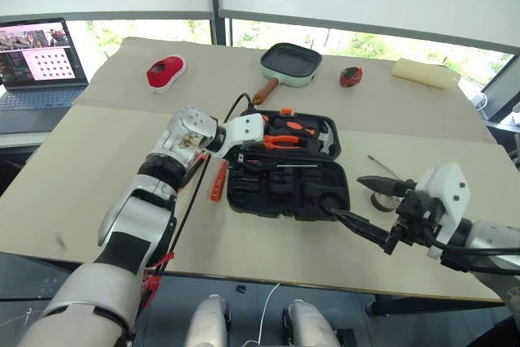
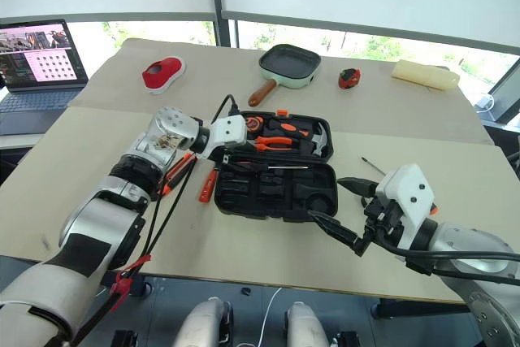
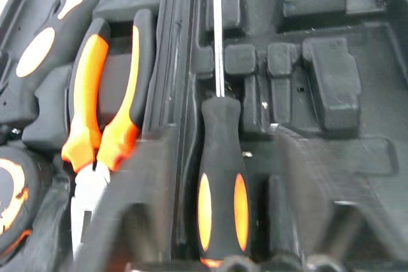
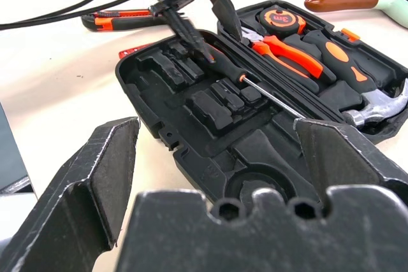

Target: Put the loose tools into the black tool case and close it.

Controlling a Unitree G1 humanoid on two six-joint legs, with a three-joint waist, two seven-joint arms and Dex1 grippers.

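Now, in the left eye view, your left gripper (image 1: 236, 154) reaches across the left edge of the open black tool case (image 1: 284, 193), and a screwdriver (image 1: 280, 166) lies in the near half, its long axis running along the hinge. Another orange tool (image 1: 218, 180) lies loose on the table (image 1: 73, 168) just beside the case's left edge, nearer the left arm. The right gripper (image 1: 366, 205) hangs spread wide and empty off the case's right end, beside a slim tool (image 1: 385, 169) on the table.

From the left wrist view, the screwdriver's glossy black-and-orange handle sits between the fingers; whether they grip it or stand off it, you probably cannot tell. Its steel shaft points straight away from the hand.

Through the right wrist view, the moulded recesses are matt black plastic, and the left fingers (image 4: 185, 27) straddle the handle end.
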